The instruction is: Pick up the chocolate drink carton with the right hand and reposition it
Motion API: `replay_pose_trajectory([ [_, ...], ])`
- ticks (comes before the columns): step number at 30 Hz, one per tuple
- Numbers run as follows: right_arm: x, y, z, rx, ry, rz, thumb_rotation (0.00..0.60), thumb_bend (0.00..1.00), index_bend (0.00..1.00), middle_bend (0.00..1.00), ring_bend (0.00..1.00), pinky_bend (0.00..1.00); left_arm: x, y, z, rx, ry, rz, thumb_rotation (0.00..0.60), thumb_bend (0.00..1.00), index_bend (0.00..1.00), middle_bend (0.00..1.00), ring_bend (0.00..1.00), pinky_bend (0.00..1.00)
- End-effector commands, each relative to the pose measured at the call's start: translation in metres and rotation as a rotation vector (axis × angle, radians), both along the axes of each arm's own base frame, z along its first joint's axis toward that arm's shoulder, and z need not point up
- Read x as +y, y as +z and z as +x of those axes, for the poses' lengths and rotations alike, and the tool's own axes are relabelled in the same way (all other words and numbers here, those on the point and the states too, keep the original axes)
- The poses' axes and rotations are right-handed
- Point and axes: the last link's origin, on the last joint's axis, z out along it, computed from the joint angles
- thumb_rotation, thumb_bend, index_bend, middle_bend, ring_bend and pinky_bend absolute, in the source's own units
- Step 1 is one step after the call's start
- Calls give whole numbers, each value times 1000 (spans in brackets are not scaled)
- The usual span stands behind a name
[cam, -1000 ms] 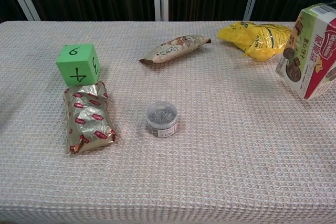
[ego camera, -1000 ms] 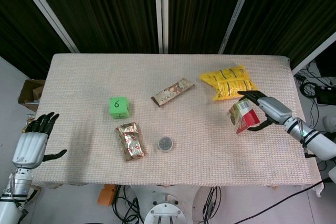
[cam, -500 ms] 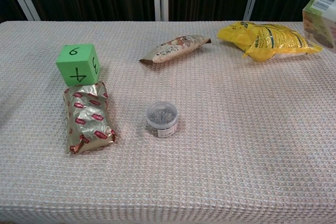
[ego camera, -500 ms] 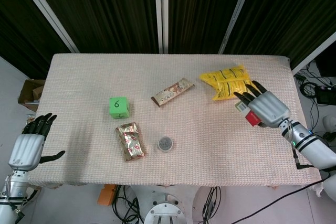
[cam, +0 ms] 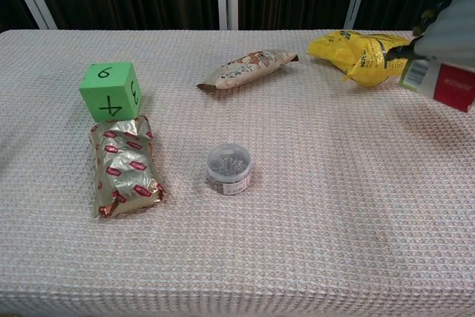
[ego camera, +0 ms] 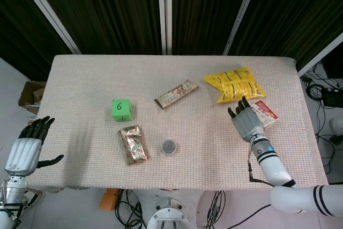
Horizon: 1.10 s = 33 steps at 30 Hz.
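The chocolate drink carton (ego camera: 265,113) shows its red and white side just right of my right hand (ego camera: 245,122), near the table's right part, in front of the yellow bag. In the chest view the carton (cam: 442,84) hangs tilted above the cloth at the upper right edge, and the right hand (cam: 451,24) grips it from above. The hand's back faces the head camera, so the fingers' hold is mostly hidden. My left hand (ego camera: 24,151) hangs off the table's left edge, fingers apart, holding nothing.
A yellow snack bag (ego camera: 233,84) lies just behind the carton. A brown snack bar (ego camera: 176,94) is mid-table, with a green cube (ego camera: 121,109), a gold foil pack (ego camera: 133,144) and a small round tin (ego camera: 169,146) front left. The table (ego camera: 214,154) has a woven cloth.
The right hand has turned over with the carton and shifted slightly left and toward the front; the carton went from upright to tilted. The left hand barely moved.
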Motion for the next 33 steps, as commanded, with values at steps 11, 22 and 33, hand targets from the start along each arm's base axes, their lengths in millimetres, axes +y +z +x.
replay_pose_trajectory([
  [11,8,-34,6,-9,-15,9,600,30,0,512,64,0,-1,0,-1,-4,-1,2,472,35,84,75,74,187],
  [22,8,-39,10,-195,9,72,600,0,0,0,0,0,-1,1,-2,-6,3,4,473,35,84,75,74,187],
  [33,32,24,11,-452,64,19,600,0,0,0,0,0,-2,2,-2,-6,2,14,474,36,84,75,74,187],
])
